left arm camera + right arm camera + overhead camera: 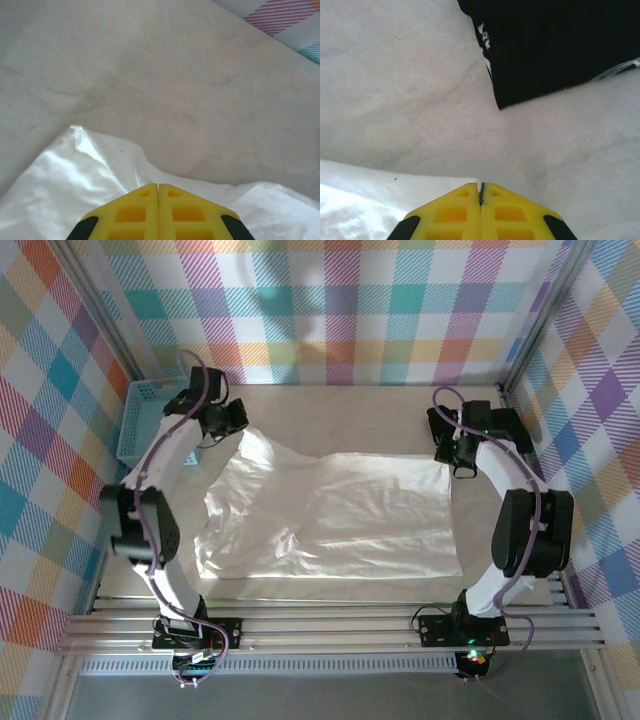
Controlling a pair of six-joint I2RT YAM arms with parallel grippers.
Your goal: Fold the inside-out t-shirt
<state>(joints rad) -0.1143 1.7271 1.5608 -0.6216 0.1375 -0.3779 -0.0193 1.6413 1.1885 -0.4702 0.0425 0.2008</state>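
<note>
The left jaws are pressed fully together, their yellow fingertips [140, 207] meeting along one straight seam, and white cloth of the inside-out t-shirt [75, 175] rises on both sides of them, so we take them to be pinching its edge. The right jaws are closed just as tightly, yellow fingertips [455, 210] touching with only a thin dark line between them. The shirt's edge [360, 200] runs in from the left and under those tips, so they too seem to hold the cloth. Just beyond the right jaws we see bare pale bench, and further on a black garment [560, 45] with small white marks along its edge lies flat, apart from the white cloth. From above, the t-shirt [330, 515] lies spread over the middle of the bench [350, 410] between the two arms. Its right side is fairly smooth with a straight edge, and its left side is rumpled, with creases and a folded flap. Its far left corner is drawn up towards the left jaws and its far right corner meets the right jaws. A blue basket [140, 420] stands at the bench's left edge beside the left arm, clear of the shirt, and checked walls [340, 310] close in the far side and both flanks
</note>
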